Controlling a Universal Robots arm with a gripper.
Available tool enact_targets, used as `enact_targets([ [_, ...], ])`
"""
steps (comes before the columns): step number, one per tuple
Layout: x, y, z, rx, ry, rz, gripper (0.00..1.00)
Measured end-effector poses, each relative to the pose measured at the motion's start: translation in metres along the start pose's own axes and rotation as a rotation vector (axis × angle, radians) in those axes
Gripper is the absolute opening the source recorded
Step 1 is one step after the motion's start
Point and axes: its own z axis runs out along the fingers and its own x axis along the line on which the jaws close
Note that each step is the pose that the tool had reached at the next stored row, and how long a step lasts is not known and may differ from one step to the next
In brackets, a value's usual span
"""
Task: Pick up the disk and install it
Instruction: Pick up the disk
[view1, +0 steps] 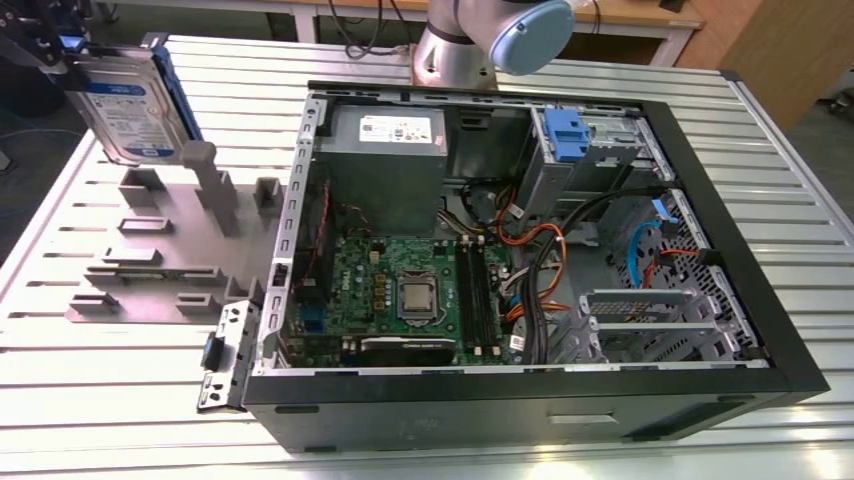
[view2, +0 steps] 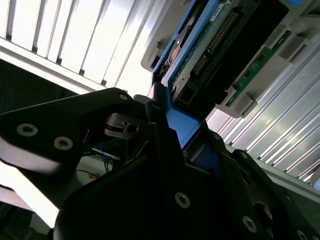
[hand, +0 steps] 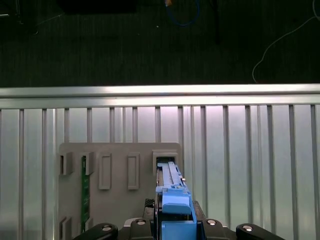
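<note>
The disk (view1: 127, 110), a silver drive with a white-and-blue label in a bright blue carrier, hangs tilted at the exterior view's far left, above the grey slotted holder (view1: 160, 270). My gripper (view1: 74, 60) is shut on its upper end. In the first wrist view the disk (hand: 174, 200) shows edge-on, running from my gripper (hand: 175, 227) toward an open slot of the holder (hand: 120, 170). In the second wrist view my black fingers (view2: 160, 125) clamp the blue carrier of the disk (view2: 200, 55).
An open computer case (view1: 747, 330) lies to the exterior view's right of the holder, with a motherboard, cables, and a silver drive cage with a blue latch (view1: 567, 135) at its far side. Holder posts (view1: 220, 195) stand below the disk. The slatted table's edge (hand: 160, 92) runs beyond the holder.
</note>
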Motion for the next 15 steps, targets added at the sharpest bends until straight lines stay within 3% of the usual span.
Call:
enact_targets([
  [15,-0.0002,0.0001,-0.0076,0.0002,-0.0001,0.0,0.36],
])
